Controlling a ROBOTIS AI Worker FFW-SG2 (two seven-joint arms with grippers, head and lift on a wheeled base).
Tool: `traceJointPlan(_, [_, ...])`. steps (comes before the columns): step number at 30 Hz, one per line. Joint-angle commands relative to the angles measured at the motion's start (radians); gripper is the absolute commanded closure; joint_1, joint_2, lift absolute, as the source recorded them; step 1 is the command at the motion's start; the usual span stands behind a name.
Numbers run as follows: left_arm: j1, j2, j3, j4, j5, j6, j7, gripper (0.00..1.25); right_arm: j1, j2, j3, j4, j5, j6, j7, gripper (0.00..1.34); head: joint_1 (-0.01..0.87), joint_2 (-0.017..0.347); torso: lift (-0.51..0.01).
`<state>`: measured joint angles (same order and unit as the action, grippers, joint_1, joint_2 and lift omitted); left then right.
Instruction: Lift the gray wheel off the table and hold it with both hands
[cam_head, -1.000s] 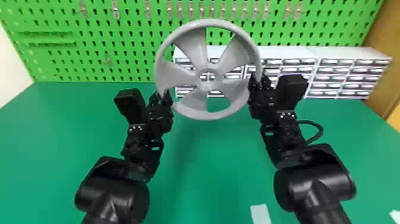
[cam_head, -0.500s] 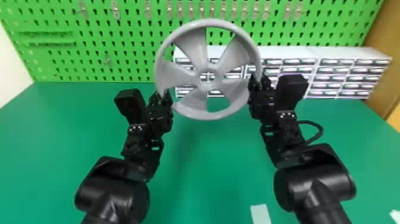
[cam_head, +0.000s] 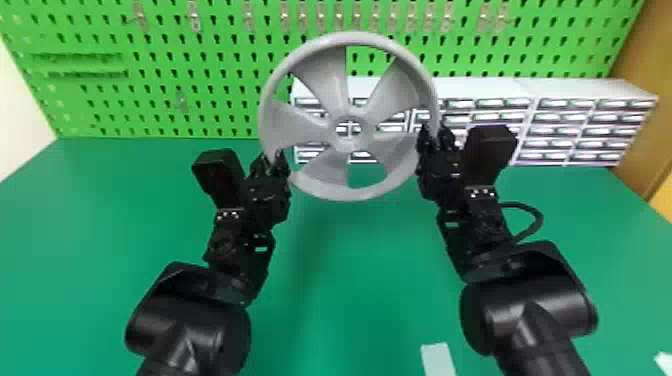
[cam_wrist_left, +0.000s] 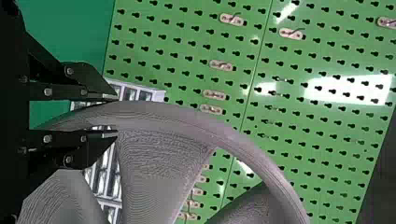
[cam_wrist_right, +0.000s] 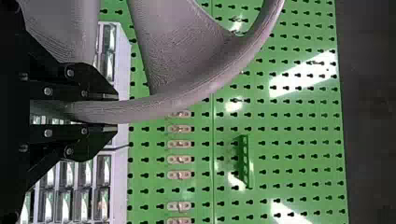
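Green pegboard (cam_head: 215, 55) behind; the gray wheel (cam_head: 366, 132) upright, broad-spoked, round-rimmed.

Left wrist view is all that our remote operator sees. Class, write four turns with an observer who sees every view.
Operator: What holds the other side of this gray, round, broad-bladed wheel?
Observer: The black right gripper; its jaws are closed on the rim, on the robot's right.
Operator: Is anything lying on the flat green tabletop nearer the robot?
Observer: Yes, a flat, pale strip, low in the head view and right of centre.
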<state>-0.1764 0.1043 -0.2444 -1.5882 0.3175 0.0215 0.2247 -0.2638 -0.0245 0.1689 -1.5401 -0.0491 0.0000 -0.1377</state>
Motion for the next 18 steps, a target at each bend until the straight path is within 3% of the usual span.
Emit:
traceJointPlan(1, [0.000,0.000,0.005,0.000,0.000,0.000,0.024,1.01,0.000,0.000,0.001,0.000,0.000,0.000,-0.002,1.09,0.657,0.060,-0.095])
traceJointPlan(18, [0.001,0.000,0.007,-0.001,-0.002,0.000,0.024,1.01,0.000,-0.002,-0.002,0.000,0.000,0.000,-0.002,1.09,0.657,0.060,-0.095])
